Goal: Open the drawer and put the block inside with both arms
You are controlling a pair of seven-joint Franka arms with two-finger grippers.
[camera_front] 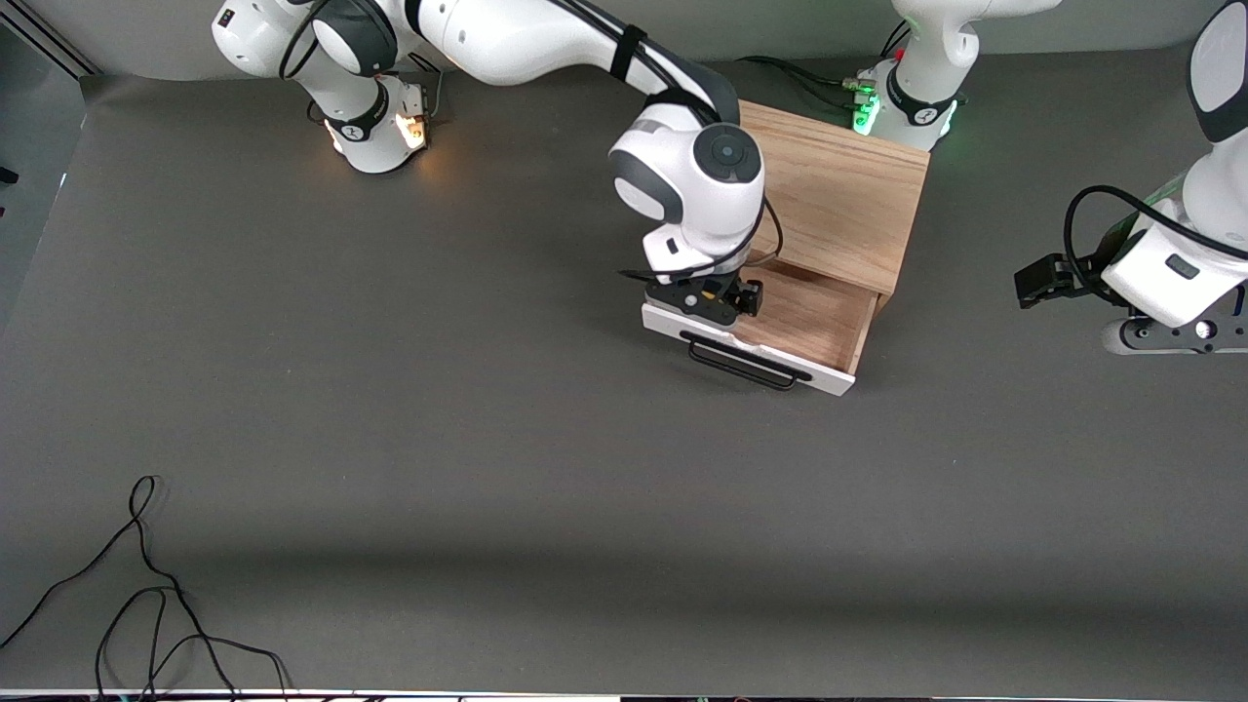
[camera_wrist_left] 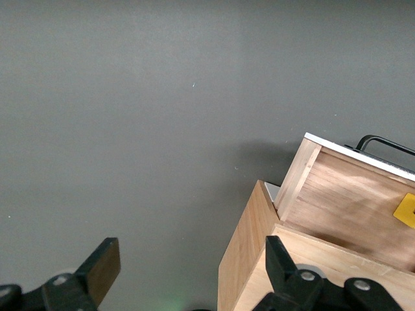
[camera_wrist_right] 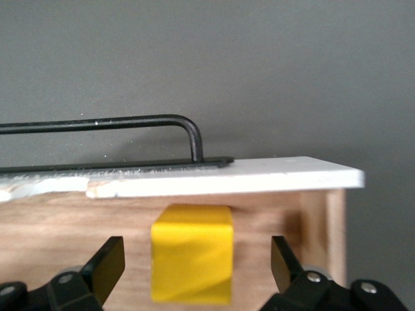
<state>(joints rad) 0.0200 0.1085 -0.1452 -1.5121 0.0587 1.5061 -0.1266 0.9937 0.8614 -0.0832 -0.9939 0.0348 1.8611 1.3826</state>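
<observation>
Block [camera_wrist_right: 192, 253] in open drawer [camera_front: 814, 317]; right claw [camera_front: 717, 300] open above.

A dark grey table mat [camera_front: 468, 292] covers the whole work surface, matte, with a broad darker shadow band running across it nearer the front camera. Thin black loose cable [camera_front: 146, 585] lies in loops on the mat at the corner nearest the front camera, toward the right arm's end of the table, trailing off the edge of view. A thin pale strip [camera_front: 292, 695] runs along the mat's edge nearest the front camera.
</observation>
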